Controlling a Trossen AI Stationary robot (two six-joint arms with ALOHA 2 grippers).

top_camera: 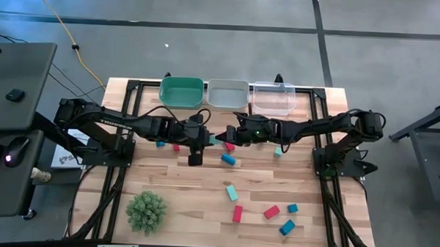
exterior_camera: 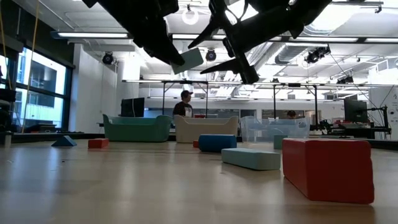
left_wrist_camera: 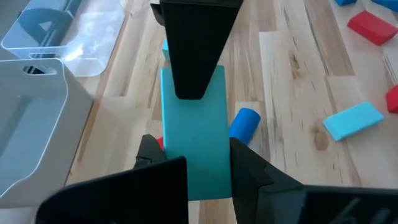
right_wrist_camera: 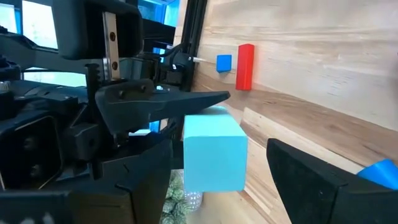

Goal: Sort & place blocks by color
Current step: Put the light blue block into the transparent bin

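My left claw [top_camera: 209, 140] is clamped on a light teal bar [left_wrist_camera: 194, 140], held in the air above the middle of the wooden surface [top_camera: 195, 203], just in front of the bins. My right claw [top_camera: 227, 138] faces it with its fingers spread wide, one on either side of the bar's free end, not gripping it.

Behind the two claws, along the far edge, stand three bins in a row: a green bin [top_camera: 181, 91], a grey bin [top_camera: 227, 94] and a clear plastic bin [top_camera: 273, 98], all with rounded corners and smooth walls. The arms stretch across in front of them from both sides.

Under and around the claws lie loose blocks: a blue block [top_camera: 227, 160] and a red block [top_camera: 229, 147] close by, a small teal cube [top_camera: 278, 151] beneath my right arm, and a blue block [top_camera: 160, 143] beneath my left. Nearer the front edge, well apart from the claws, lie a teal bar [top_camera: 232, 192], a red bar [top_camera: 237, 213], a second red block [top_camera: 271, 212] and two more blue blocks [top_camera: 287, 227]. All are smooth pieces. A green spiky plant ball [top_camera: 146, 211] sits at the front left corner. The surface is pale planked wood.
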